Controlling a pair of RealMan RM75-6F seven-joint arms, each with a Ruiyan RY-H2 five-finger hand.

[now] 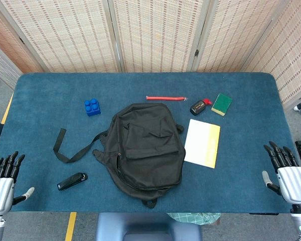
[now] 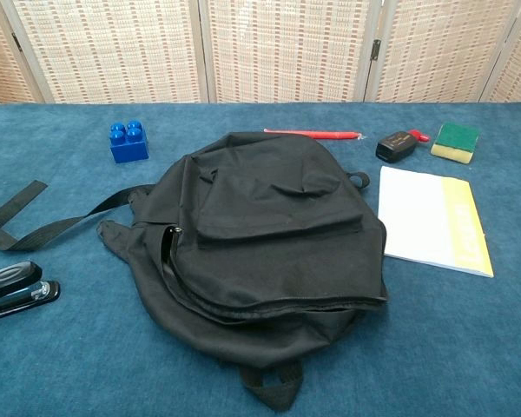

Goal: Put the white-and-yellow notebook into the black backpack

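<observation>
Both hands are empty, fingers spread. Right hand (image 1: pixel 289 176) should grab the notebook (image 1: pixel 202 142) up-left of it; backpack (image 1: pixel 145 145) lies beyond.

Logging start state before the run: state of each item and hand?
black backpack: lying flat, main zipper partly open
white-and-yellow notebook: closed, flat, right of the backpack
black stapler: closed, lying flat
red pen: lying flat
left hand: open, fingers spread, holding nothing
right hand: open, fingers spread, holding nothing
</observation>
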